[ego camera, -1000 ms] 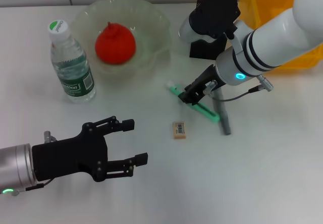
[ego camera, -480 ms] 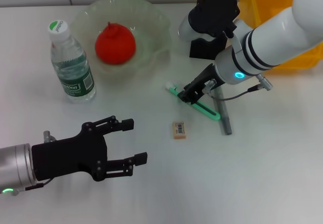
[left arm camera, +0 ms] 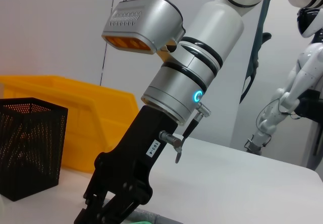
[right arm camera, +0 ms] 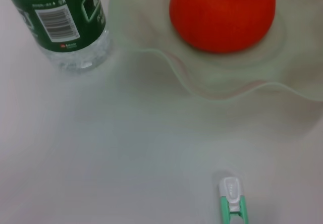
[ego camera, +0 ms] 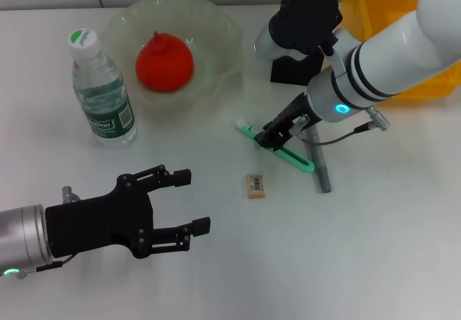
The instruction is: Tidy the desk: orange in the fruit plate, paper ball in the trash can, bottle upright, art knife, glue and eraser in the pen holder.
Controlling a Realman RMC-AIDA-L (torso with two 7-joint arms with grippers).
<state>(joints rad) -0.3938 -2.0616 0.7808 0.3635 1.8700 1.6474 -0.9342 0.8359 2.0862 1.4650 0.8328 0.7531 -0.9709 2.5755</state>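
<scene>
Nearest you, the left hand (ego camera: 180,205) hangs idle over the white worktop (ego camera: 360,262), its black fingers spread wide and holding nothing. A little beyond it lies the tiny tan eraser block with a barcode label (ego camera: 256,184): light, and small enough to need a careful pinch. Just past the eraser, the slim mint-green art knife with a white end (ego camera: 277,147) lies flat, with the thin grey glue stick (ego camera: 320,169) close on its far side. The right hand (ego camera: 272,137) is down on the knife about mid-length; it has closed, most likely on the knife. Expect the knife to be light, stiff and slick; take it across the narrow body, near the middle, so it does not pivot. Farther back, the tall black mesh pen holder (ego camera: 297,68) stands partly hidden by the right arm. Farthest from the knife, the red-orange orange (ego camera: 165,63) sits in the pale-green wavy glass fruit plate (ego camera: 216,24), and the clear green-labelled bottle (ego camera: 101,93) stands upright beside it.
</scene>
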